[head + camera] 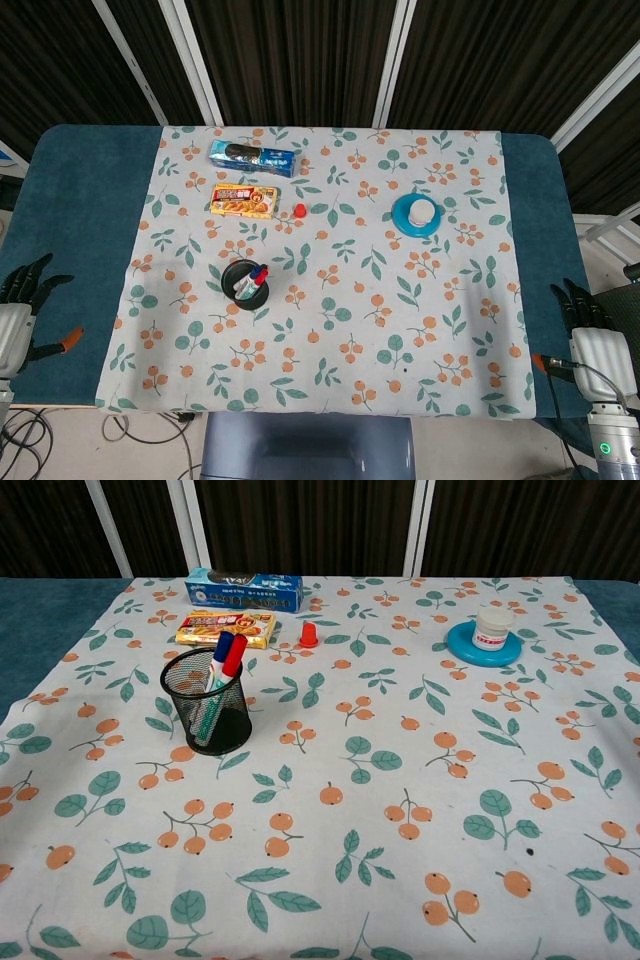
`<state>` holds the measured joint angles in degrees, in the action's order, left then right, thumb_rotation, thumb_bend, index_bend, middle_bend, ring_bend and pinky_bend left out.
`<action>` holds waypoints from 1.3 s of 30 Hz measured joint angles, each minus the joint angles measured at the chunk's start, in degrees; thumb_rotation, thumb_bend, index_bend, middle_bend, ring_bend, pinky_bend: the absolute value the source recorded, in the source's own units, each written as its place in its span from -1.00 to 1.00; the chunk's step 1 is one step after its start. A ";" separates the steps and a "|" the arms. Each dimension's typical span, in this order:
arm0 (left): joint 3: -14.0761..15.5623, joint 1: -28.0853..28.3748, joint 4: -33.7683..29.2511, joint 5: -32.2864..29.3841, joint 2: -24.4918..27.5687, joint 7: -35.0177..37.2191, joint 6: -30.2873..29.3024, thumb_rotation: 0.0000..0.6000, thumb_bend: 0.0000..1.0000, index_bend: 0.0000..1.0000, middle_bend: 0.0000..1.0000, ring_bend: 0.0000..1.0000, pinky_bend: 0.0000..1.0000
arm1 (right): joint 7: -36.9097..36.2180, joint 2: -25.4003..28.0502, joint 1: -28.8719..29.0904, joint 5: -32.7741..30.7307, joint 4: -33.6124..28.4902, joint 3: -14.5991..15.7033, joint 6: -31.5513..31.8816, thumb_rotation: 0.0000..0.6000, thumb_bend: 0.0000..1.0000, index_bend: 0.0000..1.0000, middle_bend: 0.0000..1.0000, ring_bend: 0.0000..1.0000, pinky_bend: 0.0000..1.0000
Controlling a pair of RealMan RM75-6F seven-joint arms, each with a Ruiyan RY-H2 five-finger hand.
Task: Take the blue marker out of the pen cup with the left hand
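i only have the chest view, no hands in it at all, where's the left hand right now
Observer: The left hand is over the table's left end, near the front corner, empty with fingers spread.
Operator: and the right one
Observer: The right hand is off the right edge near the front, also holding nothing.
Operator: is the left hand near the pen cup yet
Observer: No. From above, the pen cup stands on the floral cloth, with a strip of blue table and part of the cloth between it and the hand.
Operator: blue marker reachable from above?
Observer: The blue marker shows its cap at the cup's right rim beside the red marker, nothing over it.
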<state>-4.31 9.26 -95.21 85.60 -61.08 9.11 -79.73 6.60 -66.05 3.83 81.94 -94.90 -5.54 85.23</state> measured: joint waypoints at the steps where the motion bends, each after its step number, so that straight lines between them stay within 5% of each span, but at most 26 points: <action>1: -0.32 0.87 -0.29 -0.07 0.59 0.53 1.24 1.00 -0.60 -0.52 -1.00 -1.00 -1.00 | 0.03 -0.02 0.00 -0.02 0.00 0.00 -0.02 1.00 -0.77 -0.81 -0.98 -0.88 -0.65; 13: -6.80 14.85 -7.67 -7.54 4.65 4.54 20.67 1.00 -0.57 -0.41 -1.00 -1.00 -1.00 | 0.14 -0.08 -0.08 -0.26 -0.07 -0.07 0.07 1.00 -0.77 -0.81 -0.98 -0.88 -0.65; 21: -9.52 24.72 -8.22 -23.26 -1.11 -0.10 30.46 1.00 -0.56 -0.39 -1.00 -1.00 -1.00 | 0.05 -0.03 -0.13 -0.37 0.02 -0.15 0.14 1.00 -0.77 -0.81 -0.98 -0.88 -0.65; 29: -10.34 32.08 -6.35 -35.12 -9.67 -7.89 32.86 1.00 -0.44 -0.35 -1.00 -1.00 -1.00 | -0.49 0.15 -0.27 -0.40 0.10 -0.19 0.31 1.00 -0.77 -0.81 -0.98 -0.88 -0.65; 39: -10.15 35.62 -5.34 -40.82 -15.31 -13.67 29.40 1.00 -0.44 -0.23 -0.99 -1.00 -1.00 | -0.71 0.29 -0.33 -0.22 0.01 -0.14 0.37 1.00 -0.77 -0.81 -0.98 -0.88 -0.65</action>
<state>-14.46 44.87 -100.56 44.78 -76.39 -4.55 -50.33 5.89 -65.76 3.49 81.72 -94.89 -5.69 85.60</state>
